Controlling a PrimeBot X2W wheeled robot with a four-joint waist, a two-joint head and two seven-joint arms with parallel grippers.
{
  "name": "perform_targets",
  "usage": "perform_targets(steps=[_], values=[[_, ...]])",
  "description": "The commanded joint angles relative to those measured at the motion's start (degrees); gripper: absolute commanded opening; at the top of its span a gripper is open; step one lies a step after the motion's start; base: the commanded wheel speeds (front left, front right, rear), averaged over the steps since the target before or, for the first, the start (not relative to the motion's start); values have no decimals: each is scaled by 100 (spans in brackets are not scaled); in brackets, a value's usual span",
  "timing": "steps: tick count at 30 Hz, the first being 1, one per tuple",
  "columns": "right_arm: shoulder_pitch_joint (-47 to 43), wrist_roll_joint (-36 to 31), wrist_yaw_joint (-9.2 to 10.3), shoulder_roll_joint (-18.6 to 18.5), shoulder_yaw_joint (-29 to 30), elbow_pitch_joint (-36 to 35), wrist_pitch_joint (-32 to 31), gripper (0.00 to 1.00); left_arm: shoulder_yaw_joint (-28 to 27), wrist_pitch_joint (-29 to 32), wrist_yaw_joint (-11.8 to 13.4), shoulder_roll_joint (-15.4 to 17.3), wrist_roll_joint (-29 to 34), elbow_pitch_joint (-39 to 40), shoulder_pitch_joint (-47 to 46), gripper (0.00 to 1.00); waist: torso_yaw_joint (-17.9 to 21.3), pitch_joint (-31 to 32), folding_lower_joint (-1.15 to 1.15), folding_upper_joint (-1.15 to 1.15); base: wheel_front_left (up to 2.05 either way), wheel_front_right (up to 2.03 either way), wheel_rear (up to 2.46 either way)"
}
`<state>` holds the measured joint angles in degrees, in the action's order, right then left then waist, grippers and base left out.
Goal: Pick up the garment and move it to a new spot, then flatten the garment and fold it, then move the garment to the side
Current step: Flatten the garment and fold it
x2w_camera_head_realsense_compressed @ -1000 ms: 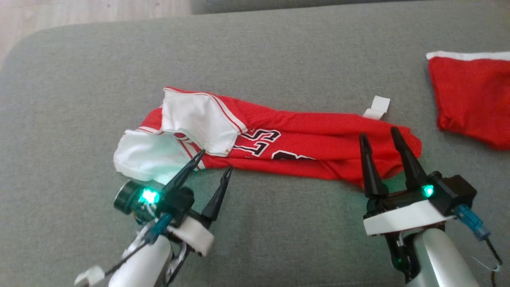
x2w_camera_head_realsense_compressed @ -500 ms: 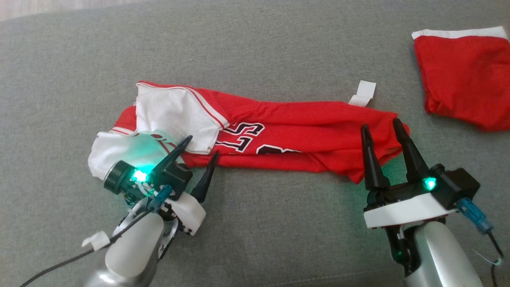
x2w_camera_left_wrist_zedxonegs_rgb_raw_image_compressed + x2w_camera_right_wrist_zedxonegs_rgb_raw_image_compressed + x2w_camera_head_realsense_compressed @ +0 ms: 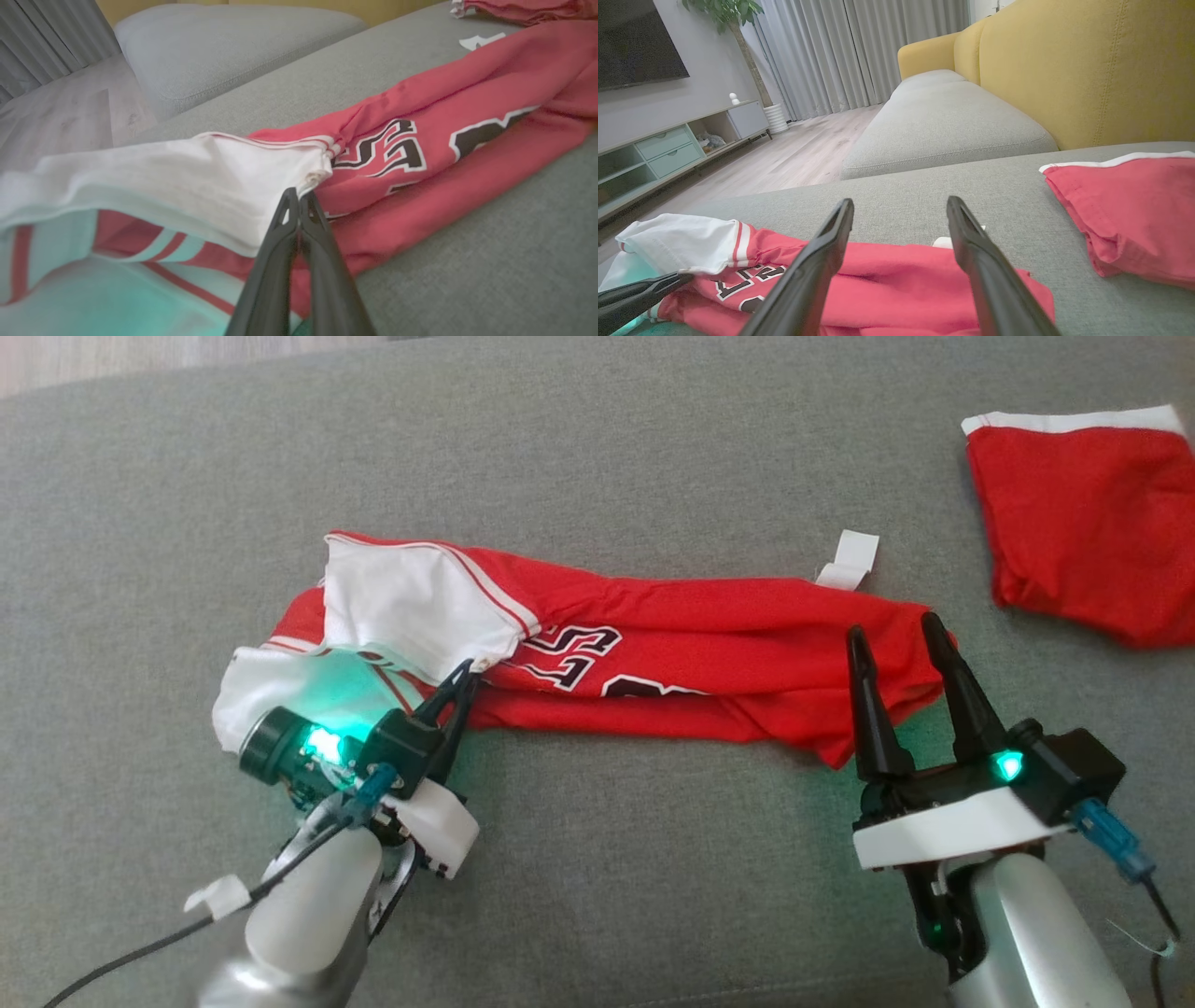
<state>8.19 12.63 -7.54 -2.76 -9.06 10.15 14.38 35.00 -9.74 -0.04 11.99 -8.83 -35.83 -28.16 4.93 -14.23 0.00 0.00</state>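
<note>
The garment (image 3: 709, 644) is a red jersey with black-and-white numbers and white sleeves, lying in a long bunched strip across the grey sofa seat (image 3: 597, 448). My left gripper (image 3: 464, 674) is shut at the near corner of the white sleeve (image 3: 411, 607); in the left wrist view the closed tips (image 3: 298, 196) pinch that corner of the garment (image 3: 467, 93). My right gripper (image 3: 892, 627) stands open over the strip's right end, its fingers astride the red cloth (image 3: 887, 275) just above it, with nothing between them (image 3: 900, 201).
A second red piece with a white band (image 3: 1083, 513) lies at the far right of the seat. A white tag (image 3: 850, 560) sticks out behind the jersey. The yellow backrest (image 3: 1087, 70) rises past it; wooden floor (image 3: 798, 154) lies off the seat's left end.
My left gripper has closed from open onto the white sleeve corner. The right gripper stays open in the same place. The head camera shifted early in the second.
</note>
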Motion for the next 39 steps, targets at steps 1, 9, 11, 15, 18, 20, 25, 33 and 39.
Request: perform_targets(steps=[1, 9, 11, 15, 18, 20, 25, 33, 39], values=[[152, 37, 5, -11, -139, -141, 62, 100, -206, -87, -24, 78, -57, 222, -262, 0, 3, 38, 0, 0, 0, 0, 0], [154, 86, 5, -11, -168, -108, 62, 100, -272, -43, -109, 198, -192, 639, -367, 0, 114, 191, 0, 0, 0, 0, 0], [157, 110, 5, -11, -171, -107, 62, 100, -291, 69, -178, 280, -217, 791, -491, 0, 154, 211, 0, 0, 0, 0, 0], [192, 177, 5, -11, -196, -144, 62, 100, -378, 379, -336, 536, -242, 1049, -957, 0, 259, 169, 0, 0, 0, 0, 0], [241, 230, 5, -11, -230, -194, 62, 100, -471, 686, -470, 753, -304, 1114, -1437, 0, 356, 47, 0, 0, 0, 0, 0], [279, 263, 5, -11, -281, -222, 62, 100, -458, 922, -564, 932, -300, 1057, -1770, 0, 442, -57, 0, 0, 0, 0, 0], [401, 372, 5, -11, -401, -299, 62, 100, -471, 1286, -692, 1334, -419, 698, -2573, 0, 687, -355, 0, 0, 0, 0, 0], [556, 457, 5, -11, -555, -388, 62, 100, -677, 1118, -623, 1833, -306, -176, -3914, 0, 1089, -801, 0, 0, 0, 0, 0], [602, 497, 5, -11, -568, -446, 62, 100, -837, 575, -232, 1843, -165, -913, -4645, 0, 1205, -961, 0, 0, 0, 0, 0]])
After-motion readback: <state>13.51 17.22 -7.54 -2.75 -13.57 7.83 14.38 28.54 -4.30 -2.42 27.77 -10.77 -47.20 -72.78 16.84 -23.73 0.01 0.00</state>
